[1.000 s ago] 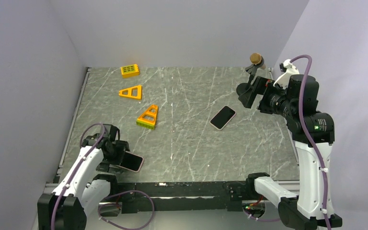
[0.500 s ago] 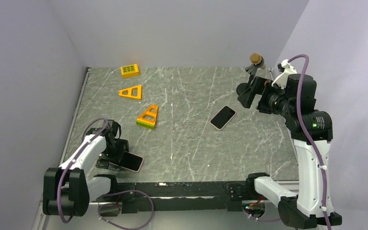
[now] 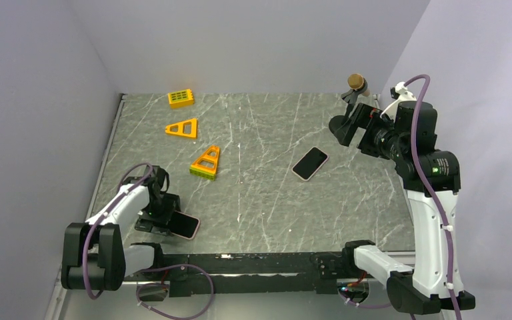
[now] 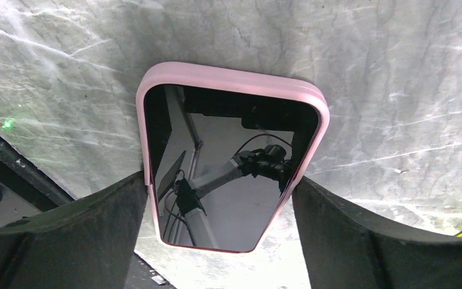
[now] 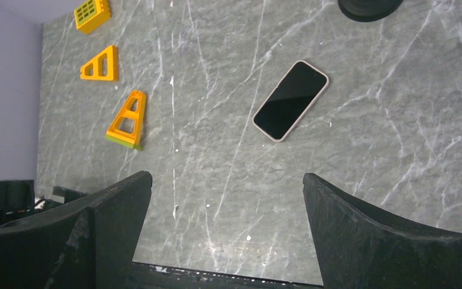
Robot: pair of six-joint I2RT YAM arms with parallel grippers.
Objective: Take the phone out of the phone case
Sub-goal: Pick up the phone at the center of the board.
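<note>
**Two handsets on the marble, one at the left gripper**

Two dark-screened handsets lie flat on the grey marble table (image 3: 260, 200). At the near-left corner, the pink phone case (image 4: 234, 78) has the phone (image 4: 216, 217) seated inside it, its glossy screen up and mirroring an arm. The left gripper (image 4: 218, 180) is low over the case's left end. Its fingers (image 4: 66, 235) stand one against each long edge, set as wide as the case. Whether they squeeze it cannot be told.

A second handset (image 3: 310, 163) with a pale rim lies well apart, right of centre. The right gripper (image 3: 344, 131) is raised above the far right of the table with its fingers spread wide and nothing between them.

On the far left are two orange triangular frames (image 3: 182, 128) and a yellow grid block (image 3: 181, 98).
</note>
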